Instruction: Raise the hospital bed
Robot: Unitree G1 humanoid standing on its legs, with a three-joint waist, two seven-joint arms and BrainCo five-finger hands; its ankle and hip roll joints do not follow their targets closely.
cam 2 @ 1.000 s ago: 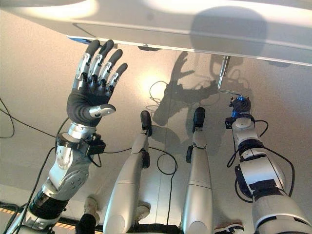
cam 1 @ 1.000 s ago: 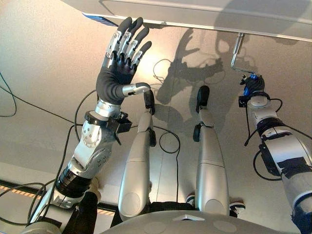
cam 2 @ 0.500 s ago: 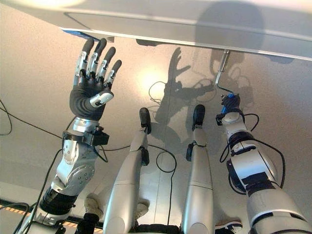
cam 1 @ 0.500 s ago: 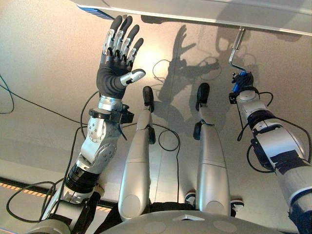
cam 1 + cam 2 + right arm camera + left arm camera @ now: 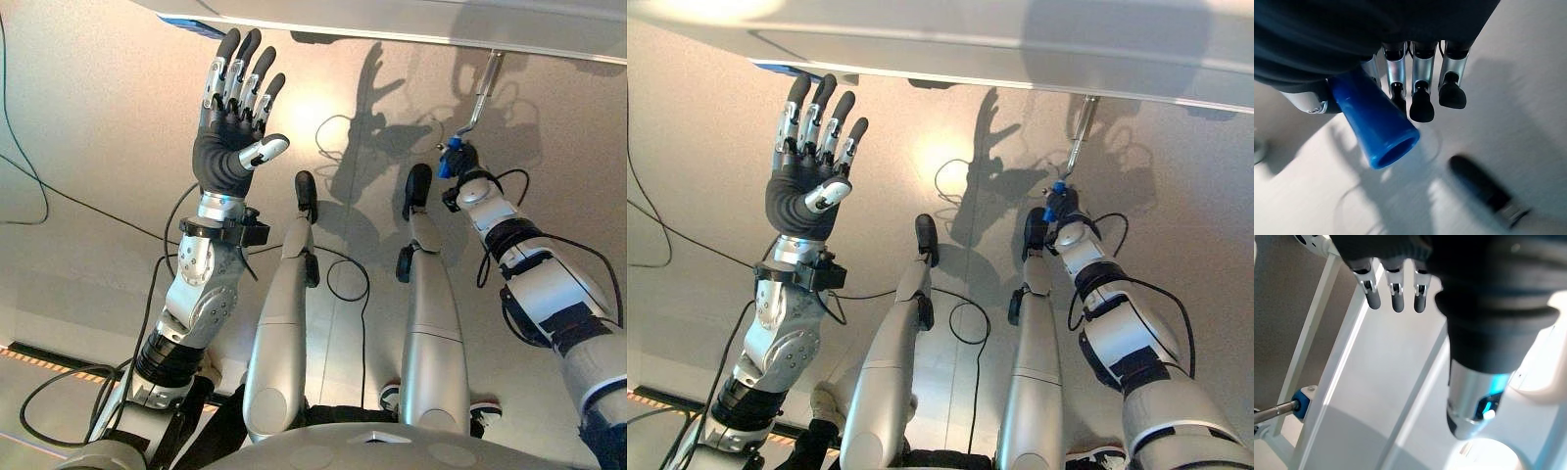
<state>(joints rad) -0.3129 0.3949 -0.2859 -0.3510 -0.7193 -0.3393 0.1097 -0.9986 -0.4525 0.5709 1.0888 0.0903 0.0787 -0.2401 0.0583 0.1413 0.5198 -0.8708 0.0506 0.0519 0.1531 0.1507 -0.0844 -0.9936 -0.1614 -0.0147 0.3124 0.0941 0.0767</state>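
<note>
Cranking at the foot of the hospital bed (image 5: 411, 20) with one robot hand while the other waits clear.

The right robot hand (image 5: 458, 164) is curled round the blue crank handle (image 5: 1374, 125), low under the bed's edge where the bent metal crank rod (image 5: 480, 93) hangs, already winding it. The left robot hand (image 5: 233, 117) is raised with fingers straight and spread, holding nothing, presumably kept out of the crank's sweep.
</note>
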